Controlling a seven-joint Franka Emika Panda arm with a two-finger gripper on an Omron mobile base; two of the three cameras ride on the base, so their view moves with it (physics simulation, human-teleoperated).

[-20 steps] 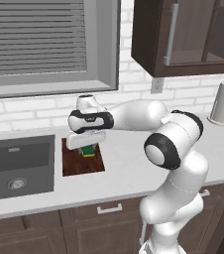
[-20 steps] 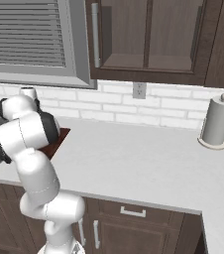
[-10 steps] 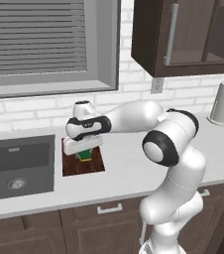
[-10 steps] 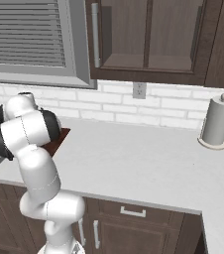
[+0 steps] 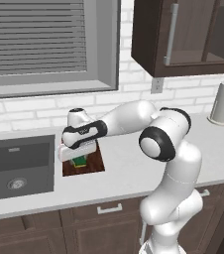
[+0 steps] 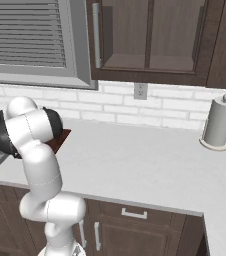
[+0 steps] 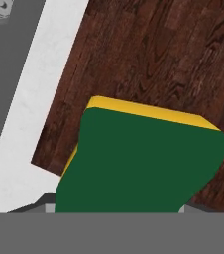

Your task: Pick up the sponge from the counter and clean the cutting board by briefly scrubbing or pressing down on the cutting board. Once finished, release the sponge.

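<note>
The dark reddish-brown cutting board (image 5: 90, 164) lies on the light counter (image 5: 134, 171), just right of the sink. My gripper (image 5: 78, 158) points down over the board's left half and is shut on the sponge (image 5: 79, 160). The sponge's yellow side sits low against the board, but I cannot tell whether it presses on it. In the hand view the sponge (image 7: 139, 158) shows its green face and a yellow edge and hides my fingertips. Behind it lies the cutting board (image 7: 158, 59). In the right base view my arm hides the hand, and only a corner of the cutting board (image 6: 61, 139) shows.
The dark grey sink basin (image 5: 16, 166) lies left of the board, with a narrow strip of counter (image 7: 27, 114) between them. A paper towel roll (image 5: 222, 102) stands far right by the brick wall. Wall cabinets (image 5: 183, 34) hang above.
My hand has come down and moved left with the sponge, from above the board's right half to low over its left half. The board has not moved.
</note>
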